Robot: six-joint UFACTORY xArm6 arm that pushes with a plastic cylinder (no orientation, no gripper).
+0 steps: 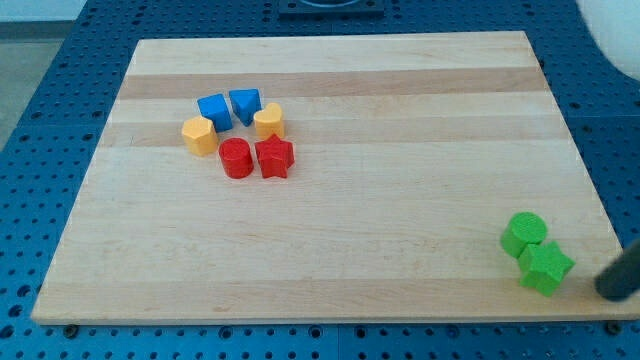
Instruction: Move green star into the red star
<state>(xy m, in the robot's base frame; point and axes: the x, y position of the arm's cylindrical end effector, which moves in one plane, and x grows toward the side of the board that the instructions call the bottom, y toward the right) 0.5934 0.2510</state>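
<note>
The green star (546,268) lies near the board's bottom right corner, touching a green round block (524,234) just above and to its left. The red star (274,158) sits in the upper left part of the board, inside a cluster of blocks. My tip (609,292) is at the view's right edge, just right of and slightly below the green star, a short gap away, at the board's right edge. The rod runs out of view to the right.
Around the red star: a red round block (236,158) touching its left side, a yellow block (269,122) above it, another yellow block (199,135) at the left, and two blue blocks (215,110) (245,104) at the top. The wooden board (330,200) lies on a blue perforated table.
</note>
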